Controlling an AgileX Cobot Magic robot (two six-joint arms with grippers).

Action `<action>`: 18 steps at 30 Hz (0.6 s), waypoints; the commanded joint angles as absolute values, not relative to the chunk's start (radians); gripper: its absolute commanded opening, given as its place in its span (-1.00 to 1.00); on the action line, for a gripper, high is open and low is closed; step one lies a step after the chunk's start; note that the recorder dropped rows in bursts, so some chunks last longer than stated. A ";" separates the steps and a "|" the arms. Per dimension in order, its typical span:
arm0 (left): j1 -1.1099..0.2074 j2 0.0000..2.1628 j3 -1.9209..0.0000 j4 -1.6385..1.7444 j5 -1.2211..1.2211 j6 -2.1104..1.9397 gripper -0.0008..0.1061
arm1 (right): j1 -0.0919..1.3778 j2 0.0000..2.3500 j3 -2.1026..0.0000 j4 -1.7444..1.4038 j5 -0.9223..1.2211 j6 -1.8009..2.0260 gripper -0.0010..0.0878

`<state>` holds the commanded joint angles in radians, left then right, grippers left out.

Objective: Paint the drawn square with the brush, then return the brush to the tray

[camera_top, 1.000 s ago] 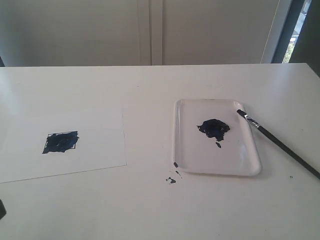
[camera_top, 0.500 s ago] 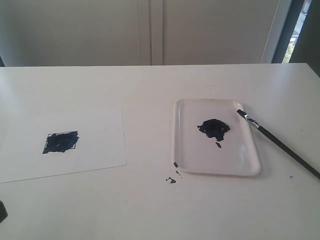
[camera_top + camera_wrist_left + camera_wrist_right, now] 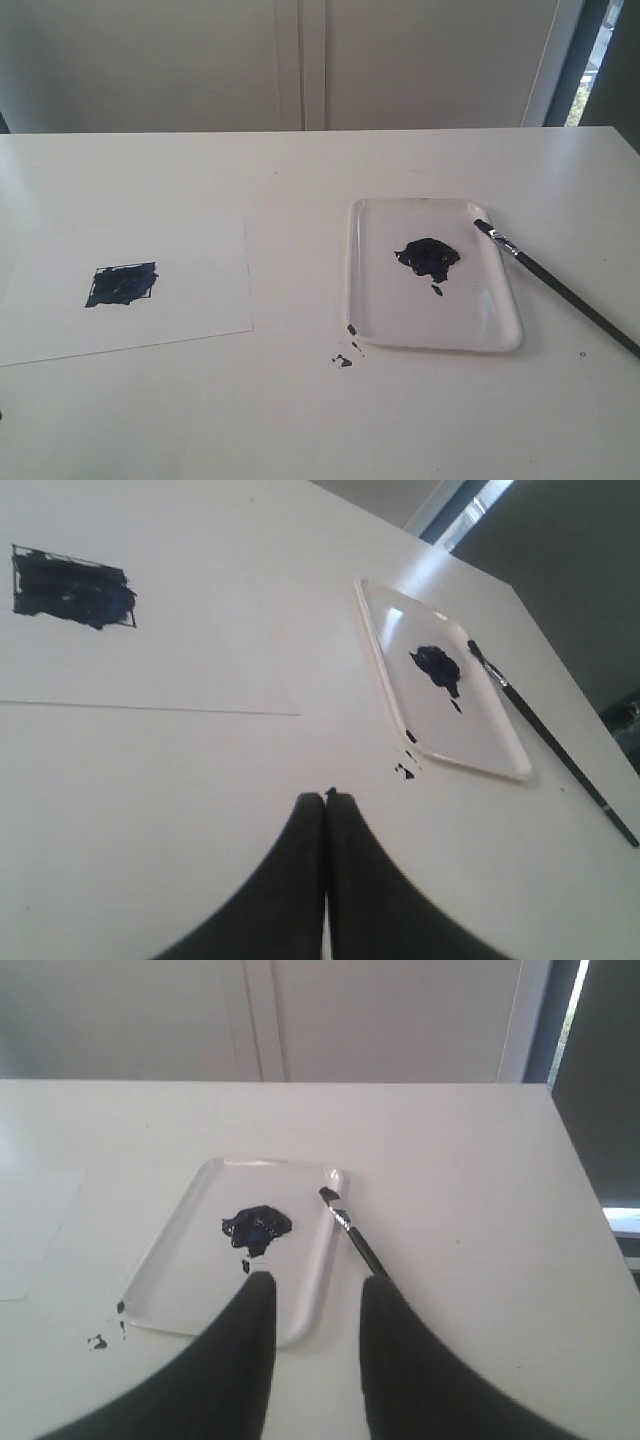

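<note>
The drawn square [image 3: 121,284] is filled with black paint on the white paper sheet [image 3: 190,265] at the left; it also shows in the left wrist view, square [image 3: 72,586]. The translucent tray [image 3: 497,312] with a black paint blob [image 3: 428,256] lies right of centre. The brush [image 3: 555,285] rests with its bristle tip on the tray's far right rim and its black handle running out over the table. My left gripper [image 3: 326,797] is shut and holds nothing. My right gripper [image 3: 317,1278] is part open, high up and well back from the tray and brush [image 3: 352,1235]. Neither gripper shows in the exterior view.
Small black paint splatters [image 3: 343,360] dot the table by the tray's near left corner. A pale wall and a dark window frame [image 3: 590,60] stand behind the table. The table's right edge [image 3: 590,1210] runs past the brush.
A dark shape at the lower left edge of the exterior view has dropped out of the frame. The brush, tray and paper have not moved.
</note>
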<state>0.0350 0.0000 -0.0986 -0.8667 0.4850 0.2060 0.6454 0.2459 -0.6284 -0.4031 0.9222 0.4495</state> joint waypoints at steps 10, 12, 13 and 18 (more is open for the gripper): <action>0.080 0.000 -0.099 -0.859 0.478 0.210 -0.99 | 0.539 0.167 -0.318 -0.457 0.498 0.450 -0.34; 0.080 0.000 -0.099 -0.859 0.478 0.210 -0.99 | 0.502 0.114 -0.246 -0.457 0.405 0.450 -0.34; 0.080 0.000 -0.099 -0.859 0.478 0.210 -0.99 | 0.483 0.087 -0.218 -0.457 0.379 0.450 -0.34; 0.111 0.000 -0.099 -0.859 0.480 0.210 -0.99 | 0.406 0.001 -0.074 -0.457 0.345 0.450 -0.34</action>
